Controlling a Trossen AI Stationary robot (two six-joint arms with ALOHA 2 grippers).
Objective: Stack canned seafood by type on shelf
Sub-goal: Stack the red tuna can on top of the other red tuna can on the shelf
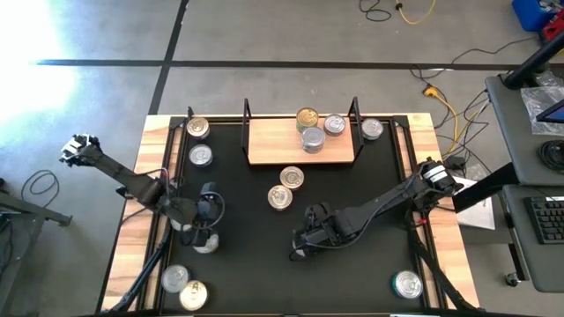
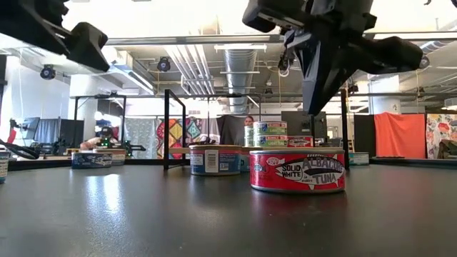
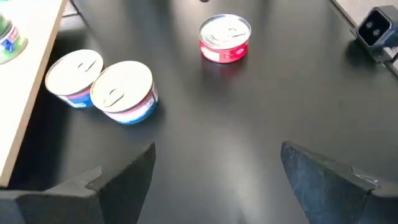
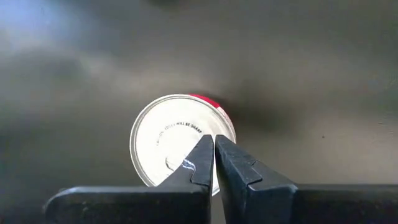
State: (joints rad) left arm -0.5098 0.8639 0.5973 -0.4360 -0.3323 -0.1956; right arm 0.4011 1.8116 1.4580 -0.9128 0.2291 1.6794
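A red-labelled tuna can [image 2: 298, 171] with a silver lid [image 4: 180, 140] stands on the black table. My right gripper [image 2: 315, 111] hangs shut just above it, pointing down, with a gap between its tips and the lid. My left gripper [image 3: 217, 186] is open and raised over the table's left part [image 1: 210, 207], with nothing between its fingers. It faces the red can [image 3: 225, 38] and two blue-labelled cans [image 3: 124, 93] that stand before the shelf [image 1: 273, 150]. On the shelf board stand a gold-lidded can [image 1: 307, 117] and two silver ones [image 1: 335, 124].
A silver can [image 1: 204, 242] sits close below my left arm. More cans stand at the far left [image 1: 197, 128], far right [image 1: 373, 129], near left [image 1: 175, 278] and near right [image 1: 407, 283]. Bare black tabletop [image 1: 352, 264] lies in the near middle.
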